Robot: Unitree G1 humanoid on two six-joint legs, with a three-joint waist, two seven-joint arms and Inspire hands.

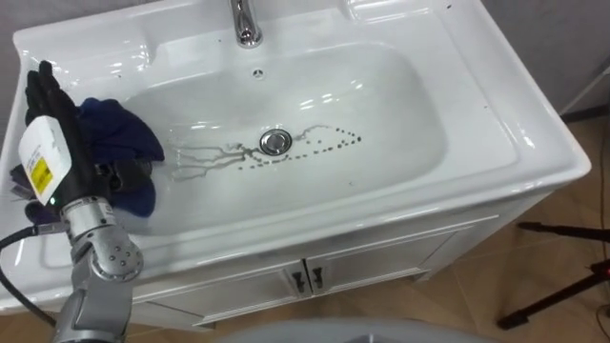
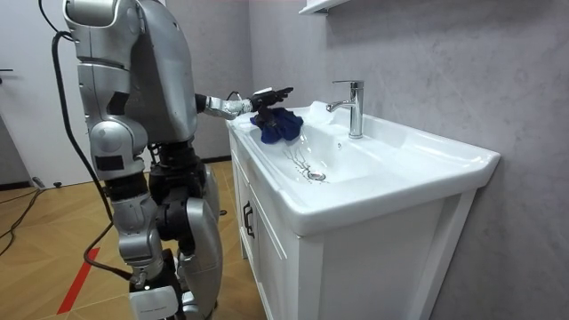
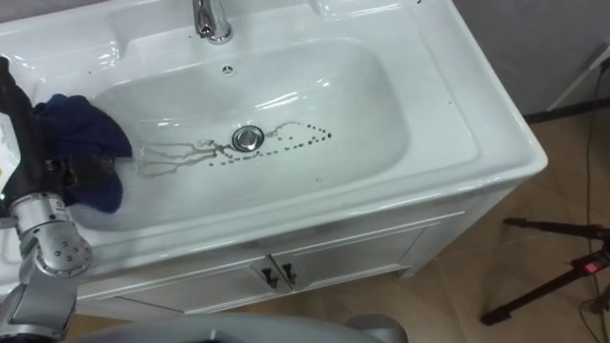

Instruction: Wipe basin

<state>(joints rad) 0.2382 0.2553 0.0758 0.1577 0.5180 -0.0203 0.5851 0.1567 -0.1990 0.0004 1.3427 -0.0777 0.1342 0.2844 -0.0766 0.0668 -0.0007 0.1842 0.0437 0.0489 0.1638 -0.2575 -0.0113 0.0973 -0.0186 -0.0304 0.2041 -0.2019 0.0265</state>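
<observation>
In the left eye view, the white basin (image 1: 400, 114) has a tap (image 1: 246, 24) at the back and a drain (image 1: 274, 142) in the middle. Thin dirty streaks (image 1: 195, 162) run from the drain toward the left. A row of dark dots (image 1: 324, 148) runs to the right. The blue cloth (image 1: 119, 141) lies bunched up on the left slope of the bowl, well apart from the dots. The left hand (image 1: 52, 114) is at the cloth's left edge. I cannot tell if it grips the cloth or just leans on it.

In the room view, the robot stands upright in front of the basin, on the room view's left. One arm reaches over the rim, and the cloth sits under that hand.

In the right eye view, the streaks begin just beside the cloth. To wipe well, I think the hand should press the cloth down flat. Then it should slide slowly over the streaks, past the drain and across the dots, and not let the cloth slip away.
</observation>
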